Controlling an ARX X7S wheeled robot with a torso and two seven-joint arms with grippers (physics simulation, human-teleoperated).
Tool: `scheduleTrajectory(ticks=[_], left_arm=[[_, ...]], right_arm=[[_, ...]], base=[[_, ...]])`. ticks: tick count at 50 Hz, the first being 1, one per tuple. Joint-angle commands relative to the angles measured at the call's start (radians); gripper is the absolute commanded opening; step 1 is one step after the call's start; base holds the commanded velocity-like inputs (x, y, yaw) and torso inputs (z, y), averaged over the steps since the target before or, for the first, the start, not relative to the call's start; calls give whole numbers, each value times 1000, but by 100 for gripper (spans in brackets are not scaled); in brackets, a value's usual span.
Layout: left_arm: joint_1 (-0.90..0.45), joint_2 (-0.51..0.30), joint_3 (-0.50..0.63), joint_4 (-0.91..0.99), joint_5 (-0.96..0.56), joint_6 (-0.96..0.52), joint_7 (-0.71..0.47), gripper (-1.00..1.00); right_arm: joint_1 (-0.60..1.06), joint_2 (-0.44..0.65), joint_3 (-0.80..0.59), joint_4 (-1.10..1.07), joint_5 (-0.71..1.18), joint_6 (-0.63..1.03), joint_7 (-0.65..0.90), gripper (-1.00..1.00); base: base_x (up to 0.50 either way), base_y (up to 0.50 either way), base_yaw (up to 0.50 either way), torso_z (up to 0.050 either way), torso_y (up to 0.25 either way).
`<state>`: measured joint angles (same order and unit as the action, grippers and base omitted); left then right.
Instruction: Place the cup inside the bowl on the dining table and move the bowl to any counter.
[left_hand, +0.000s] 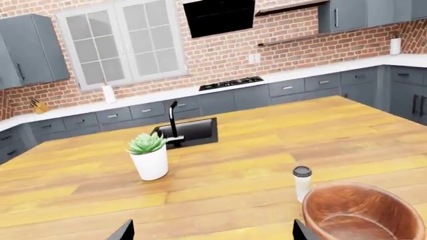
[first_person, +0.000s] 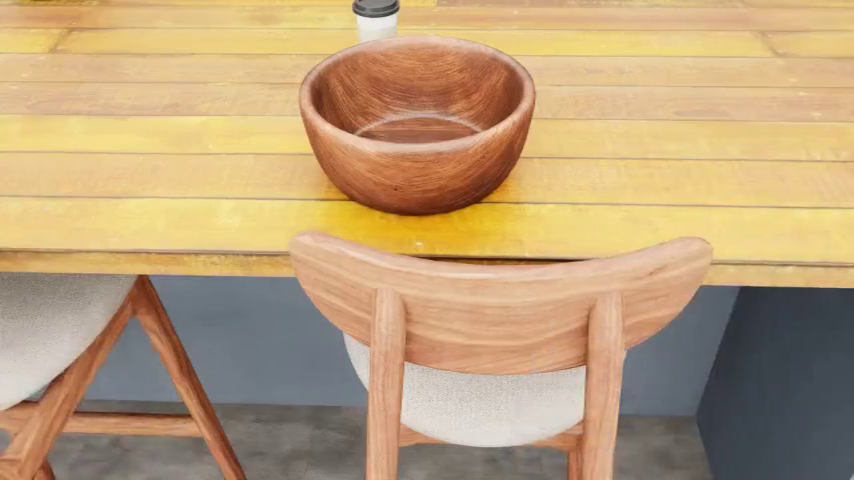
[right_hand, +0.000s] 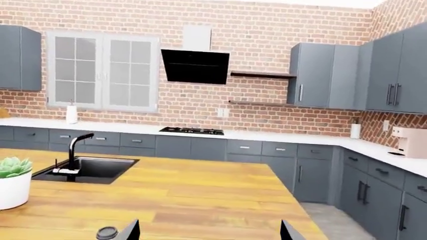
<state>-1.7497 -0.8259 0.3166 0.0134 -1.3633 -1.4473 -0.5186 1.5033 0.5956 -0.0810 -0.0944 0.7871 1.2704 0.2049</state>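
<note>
Left gripper (left_hand: 212, 231) spread wide, only two dark fingertips (left_hand: 123, 231) showing at the frame edge, holding nothing. Right gripper (right_hand: 208, 231) likewise wide apart and empty. Bowl (first_person: 416, 120) upright on the dining table (first_person: 694, 150) near its front edge, nothing inside but bare wood grain. Cup (first_person: 375, 17) upright with lid on, just behind the bowl, outside it, cut off by the head view's top edge. Potted succulent (left_hand: 149, 156) standing beside the black sink (left_hand: 190, 132). White counter (right_hand: 280, 136) along the brick wall. Chair (first_person: 494, 320) tucked in below.
</note>
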Motion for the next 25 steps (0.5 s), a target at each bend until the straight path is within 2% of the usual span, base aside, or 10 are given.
scheduleTrajectory(ticks=[1,6,14,15,17,18,21,22,25], left_arm=[[-202,9,205,-242,240,106,214,100],[-285,110,304,-449,399,270,346,100],[-380,213,381,-617,495,358,452,100],[-393,231,414,-665,530,390,490,100],[-439,296,412,-864,560,452,534,100],[-442,301,418,-875,566,458,545,100],[-349,251,362,-699,482,392,474,100],[-338,244,326,-694,451,379,448,100],[-324,236,340,-691,463,389,460,100]], right_arm=[[128,-5,-135,225,-82,-97,-67,100],[191,-83,-158,369,-125,-179,-79,100],[287,-169,-188,439,-145,-197,-71,100],[290,-176,-196,457,-153,-208,-74,100],[272,-179,-186,446,-142,-191,-61,100],[267,-180,-175,437,-133,-181,-54,100],[210,-165,-149,364,-100,-147,-31,100],[200,-163,-144,358,-94,-145,-33,100],[186,-157,-142,350,-92,-151,-36,100]], base=[[0,0,0,0,0],[0,0,0,0,0],[0,0,0,0,0],[0,0,0,0,0],[0,0,0,0,0],[0,0,0,0,0],[0,0,0,0,0],[0,0,0,0,0],[0,0,0,0,0]])
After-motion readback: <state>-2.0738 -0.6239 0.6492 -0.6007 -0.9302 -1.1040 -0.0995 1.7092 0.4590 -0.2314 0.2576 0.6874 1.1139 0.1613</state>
